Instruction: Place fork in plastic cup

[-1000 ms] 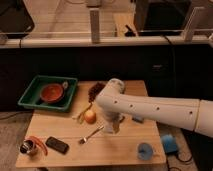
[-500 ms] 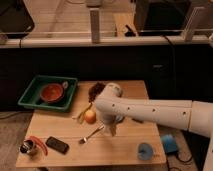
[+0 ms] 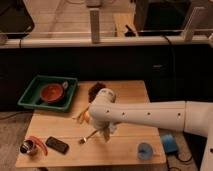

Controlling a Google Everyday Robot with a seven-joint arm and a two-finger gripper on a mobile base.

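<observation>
Fork [image 3: 89, 137] lies by claw [image 3: 106, 134], state unclear, between black phone [image 3: 57, 145] and plastic cup [image 3: 145, 150].

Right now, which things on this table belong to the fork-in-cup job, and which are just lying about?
Job: fork; blue cup; gripper, low over the table at the fork's handle end.

Lying about: tray with red bowl; phone; metal cup; banana peel.

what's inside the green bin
A red bowl sits in the green bin; whatever lies under the bowl is hidden. The hand is over the table, beside the fork.
</observation>
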